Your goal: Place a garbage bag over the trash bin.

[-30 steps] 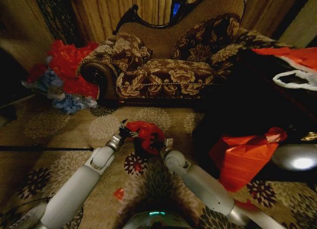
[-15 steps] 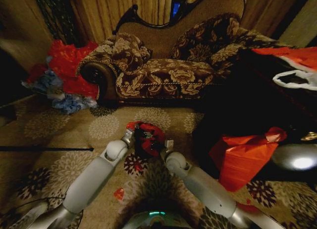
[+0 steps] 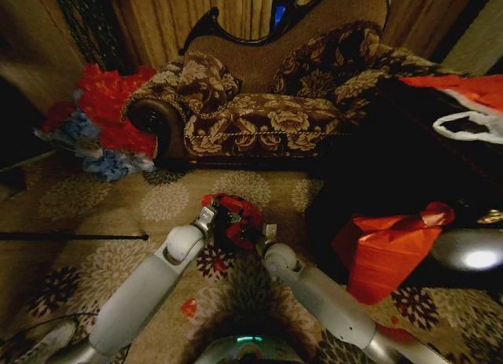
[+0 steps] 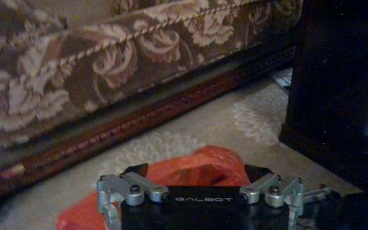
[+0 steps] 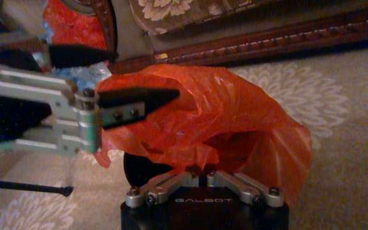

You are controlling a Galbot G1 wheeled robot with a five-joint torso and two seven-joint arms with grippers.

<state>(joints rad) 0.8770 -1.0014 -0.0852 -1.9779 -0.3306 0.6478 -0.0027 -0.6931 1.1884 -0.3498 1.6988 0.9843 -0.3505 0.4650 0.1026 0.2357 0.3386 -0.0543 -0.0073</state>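
You have one red garbage bag (image 3: 236, 216) draped over one black trash bin (image 5: 140, 167) on the carpet (image 3: 118, 215), right gripper (image 5: 200, 169) pinched shut on its film, left gripper (image 5: 117, 81) spread open touching it, one floral sofa (image 3: 259, 112) at 12 o'clock.

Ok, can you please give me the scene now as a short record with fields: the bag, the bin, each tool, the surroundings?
garbage bag: red, crumpled, draped over the bin's top
trash bin: black, mostly hidden under the bag, on the patterned carpet
left tool: open, jaws spread wide at the bag
right tool: shut on a fold of the bag
behind: floral sofa; heap of red and blue bags beside it
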